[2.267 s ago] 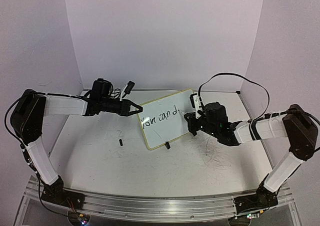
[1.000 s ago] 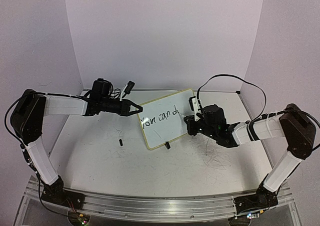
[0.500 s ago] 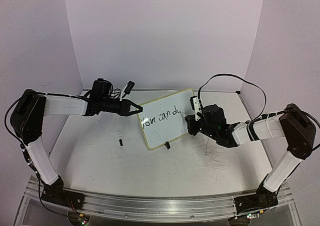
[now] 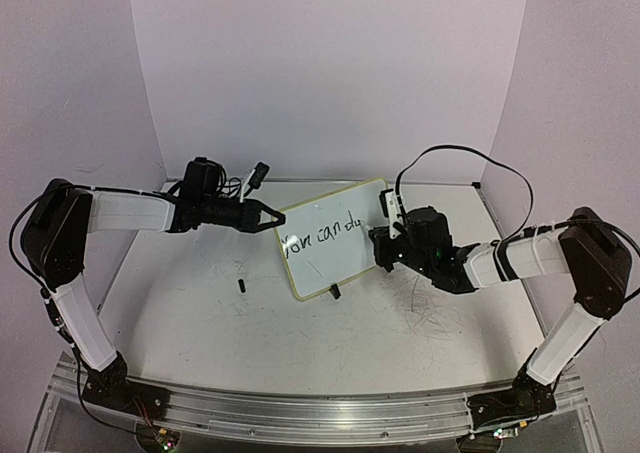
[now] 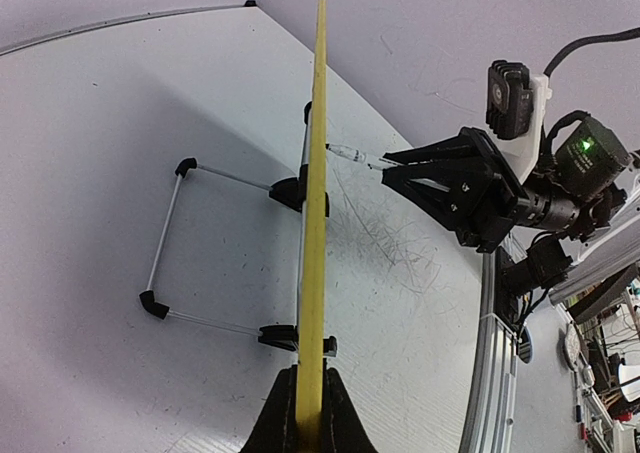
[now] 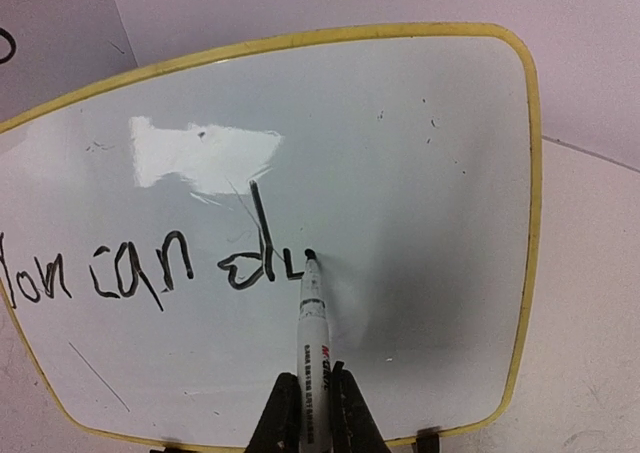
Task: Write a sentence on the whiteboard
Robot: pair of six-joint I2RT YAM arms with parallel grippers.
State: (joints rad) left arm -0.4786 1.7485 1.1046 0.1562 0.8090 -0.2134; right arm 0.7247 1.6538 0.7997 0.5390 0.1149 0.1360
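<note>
While left fingers pinch its rim, whiteboard (far right part) lies unwritten.

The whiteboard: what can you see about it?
The whiteboard is small and glossy white, with a yellow rim and rounded corners. It stands propped up on the table on black feet and a wire stand. The left gripper pinches its side edge. Black letters read "You can d", unfinished. The right gripper holds a marker whose tip touches its face.

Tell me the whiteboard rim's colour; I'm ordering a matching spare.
Yellow. The whiteboard rim shows best in the right wrist view.
</note>
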